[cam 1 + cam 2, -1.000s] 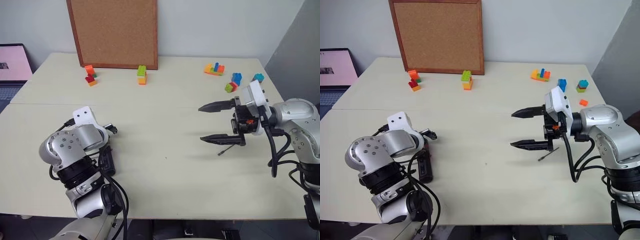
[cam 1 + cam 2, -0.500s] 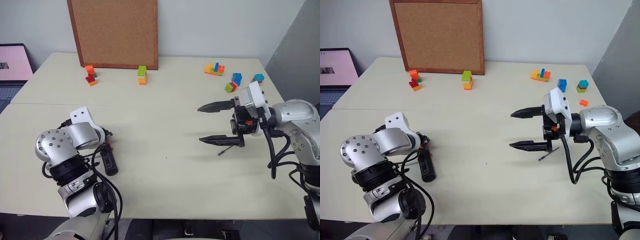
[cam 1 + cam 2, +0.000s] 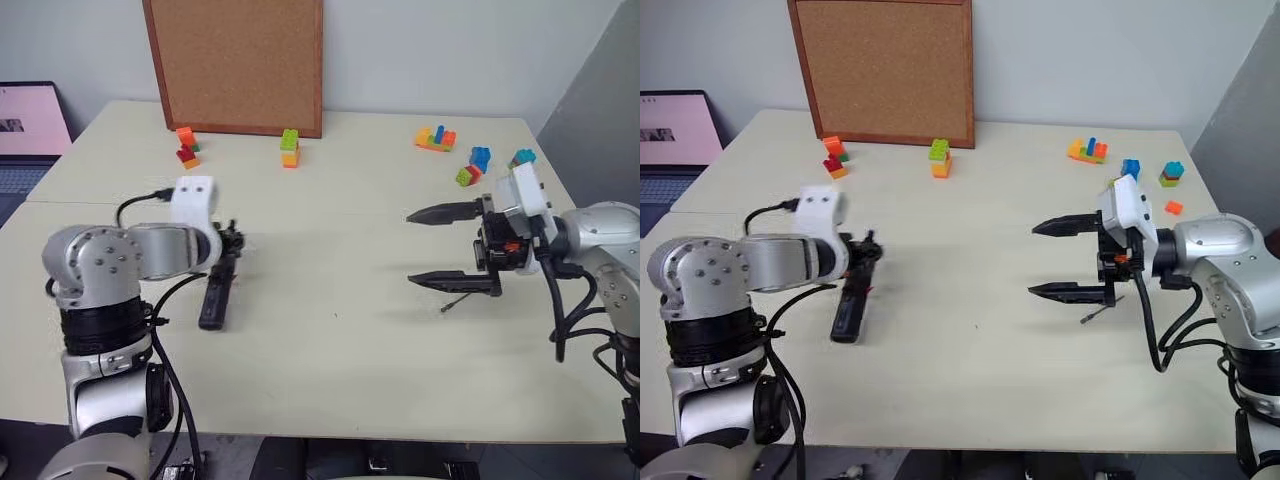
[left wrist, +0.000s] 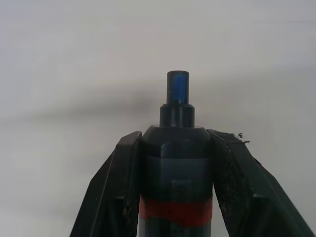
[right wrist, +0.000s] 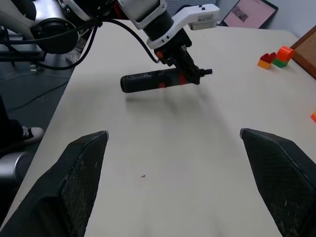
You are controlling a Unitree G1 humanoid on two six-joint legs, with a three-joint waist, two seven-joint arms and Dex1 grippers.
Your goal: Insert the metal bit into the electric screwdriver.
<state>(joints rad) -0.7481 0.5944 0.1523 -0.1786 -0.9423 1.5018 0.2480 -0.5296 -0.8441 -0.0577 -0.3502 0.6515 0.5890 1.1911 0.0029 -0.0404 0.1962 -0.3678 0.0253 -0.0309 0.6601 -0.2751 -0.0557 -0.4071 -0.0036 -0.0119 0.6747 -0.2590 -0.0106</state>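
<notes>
The left tool (image 4: 177,197) pinches the screwdriver (image 3: 216,292), a matte black cylinder, near its red band; the stepped round tip pokes out past the black fingers (image 4: 111,192). In the right wrist view the body hangs clear of the smooth, pale counter (image 3: 330,380). The right tool (image 3: 432,247) hovers with its tapered, textured fingers spread wide. The bit (image 3: 457,302), a thin dark metal rod, lies on the counter just beneath the right tool's lower finger.
</notes>
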